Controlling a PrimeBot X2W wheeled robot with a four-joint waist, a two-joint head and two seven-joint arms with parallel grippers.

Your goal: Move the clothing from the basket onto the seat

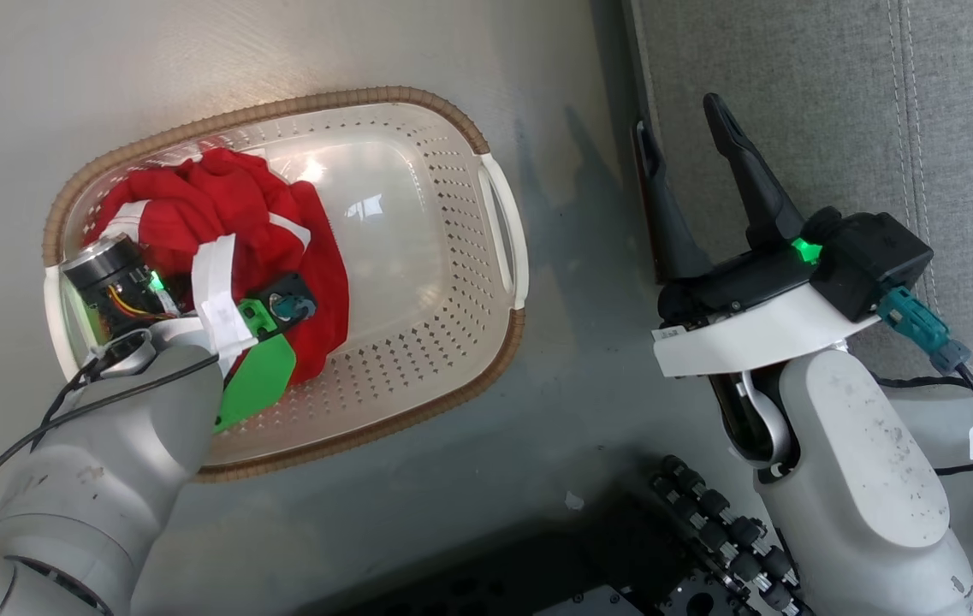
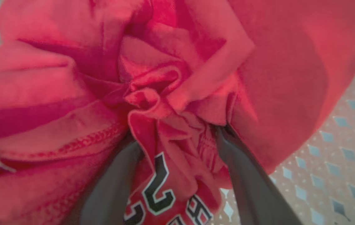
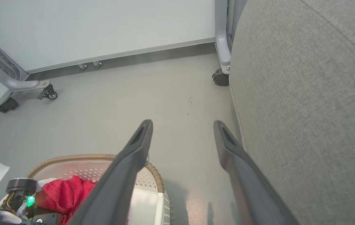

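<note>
Grey floor [image 1: 195, 51] fills most of the head view. The seat [image 1: 794, 103], grey fabric w/ stitched seams, runs down the robot's R side; in R wrist view its rounded edge [image 3: 305, 93] sits just beside the R fingers.

The basket [image 1: 452, 282] stands on the floor to the robot's L, apart from the seat, w/ a brown rim & one white handle facing the seat. The clothing [image 1: 221, 201], red w/ white bands, lies bunched inside the basket's L end.

L gripper [image 2: 177, 137] is down in the basket, fingers open astride a puckered wad of red cloth; black-&-white lettering shows btwn them. R gripper [image 1: 677, 115] hangs over the floor btwn basket & seat, fingers spread wide, holding nothing.
</note>
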